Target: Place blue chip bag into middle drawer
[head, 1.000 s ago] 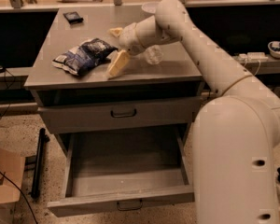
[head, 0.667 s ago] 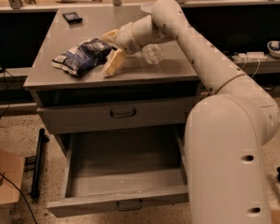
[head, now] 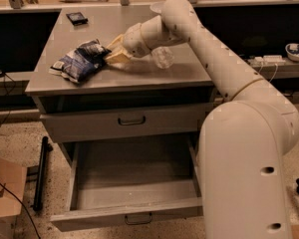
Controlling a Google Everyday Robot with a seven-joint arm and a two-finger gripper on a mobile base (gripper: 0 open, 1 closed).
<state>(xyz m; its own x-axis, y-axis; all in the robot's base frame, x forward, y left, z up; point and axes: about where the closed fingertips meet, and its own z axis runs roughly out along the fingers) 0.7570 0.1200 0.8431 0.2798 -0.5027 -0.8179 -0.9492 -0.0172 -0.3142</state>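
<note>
clear plastic bottle (head: 162, 58) on its side just right of the gripper (head: 114, 54); small dark object (head: 76, 18) at the back. gripper against the right edge of the blue chip bag (head: 78, 61), grip state impossible to tell. smooth grey cabinet top (head: 139, 76); below, middle drawer (head: 134, 185) pulled out, flat-floored. speckled floor (head: 15, 143). crinkled foil.

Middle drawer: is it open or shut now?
Open: the middle drawer is pulled out, floor showing. The end effector is beside the blue chip bag on the countertop.
</note>
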